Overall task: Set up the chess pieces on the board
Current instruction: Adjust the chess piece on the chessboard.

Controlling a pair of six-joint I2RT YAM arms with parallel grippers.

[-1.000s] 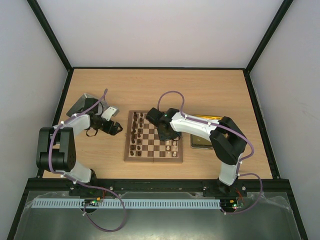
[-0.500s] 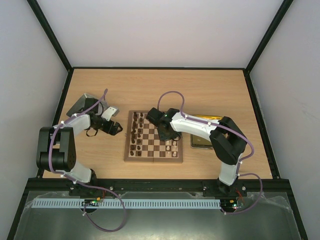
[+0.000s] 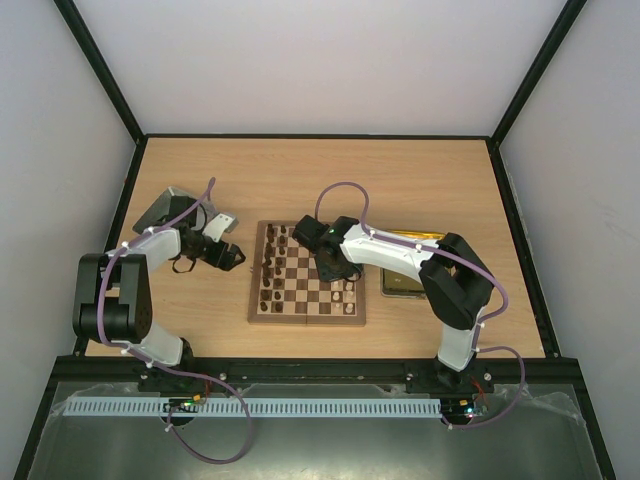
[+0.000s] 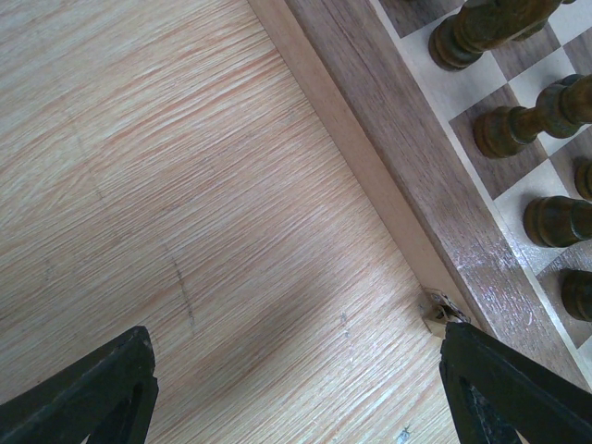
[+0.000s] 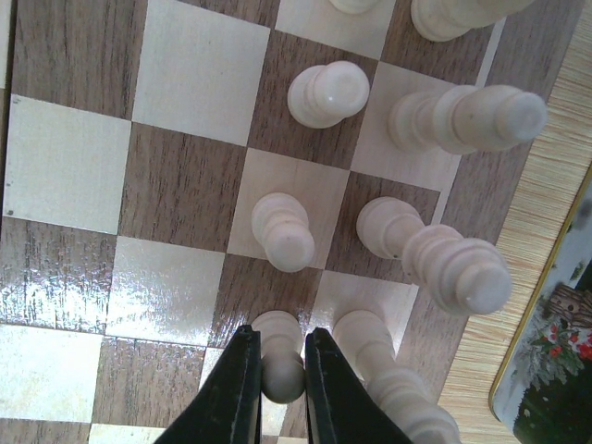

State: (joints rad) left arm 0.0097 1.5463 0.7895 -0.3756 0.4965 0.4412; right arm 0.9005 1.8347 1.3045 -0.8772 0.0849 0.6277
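Observation:
The board (image 3: 305, 318) lies mid-table, with dark brown chess pieces (image 3: 270, 268) along its left side and cream ones (image 3: 349, 290) along its right. My right gripper (image 5: 280, 370) is shut on the round head of a cream pawn (image 5: 283, 370), whose base rests on a square among other cream pieces (image 5: 328, 92). It reaches over the board's right half (image 3: 335, 272). My left gripper (image 4: 296, 398) hangs open over bare table just left of the board's border (image 4: 407, 166), holding nothing. Dark pieces (image 4: 518, 129) stand close by.
A shiny gold tin tray (image 3: 405, 283) lies right of the board, partly under the right arm; its rim (image 5: 546, 305) shows in the right wrist view. A grey container (image 3: 165, 207) sits at the back left. A small metal clasp is fixed to the board's edge.

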